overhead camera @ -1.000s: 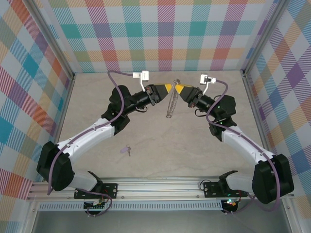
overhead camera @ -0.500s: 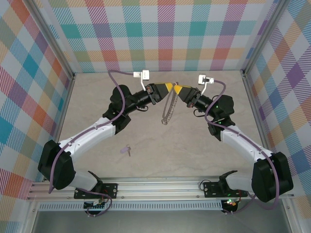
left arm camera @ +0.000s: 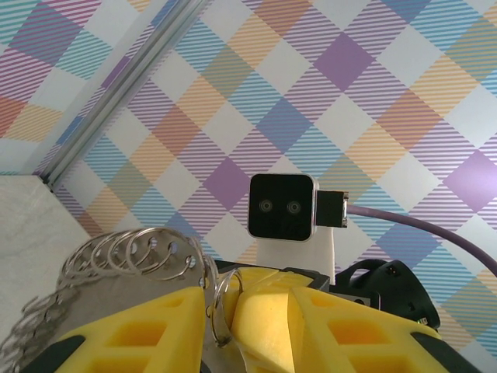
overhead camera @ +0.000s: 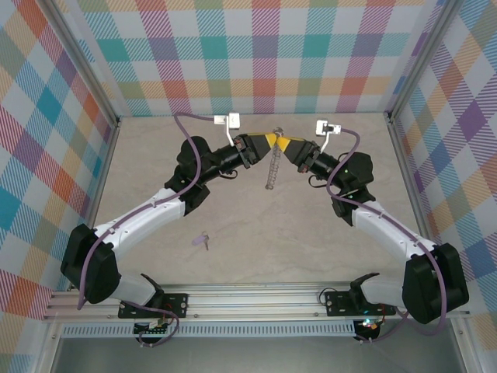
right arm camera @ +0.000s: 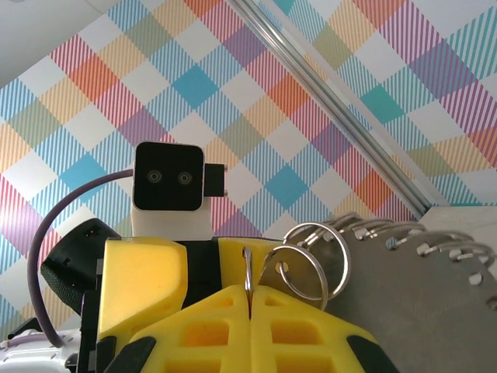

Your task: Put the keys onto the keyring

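The keyring [overhead camera: 271, 166] hung as a flat, round-edged plate, nearly edge-on to the view from above. Seen from above, its long axis ran from the meeting tool tips toward the arm bases, leaning slightly left, with the free end lowest. Whether that end touched the worktop [overhead camera: 256, 221] could not be told. It was silvery-grey, with many small overlapping wire rings along its rim, which gave it a knobbly edge. In the left wrist view the rings [left arm camera: 140, 255] fanned out in a curved row up and left of the yellow fingers.

The left tool [overhead camera: 269, 141] met the keyring's top from the left, not gripping it. Its jaws stood only slightly apart, with one wire ring loose in the slot between them [left arm camera: 221, 303]. The right tool [overhead camera: 285, 143] met the same end from the right, its jaws pressed fully together with a ring's wire pinched in the seam [right arm camera: 248, 289] and two larger rings [right arm camera: 311, 260] standing just beside it.

The key [overhead camera: 203, 241], tiny and pale lilac, lay on the worktop well apart from the keyring, nearer the arm bases and to its left. Its shaft was too small to show which way it pointed.
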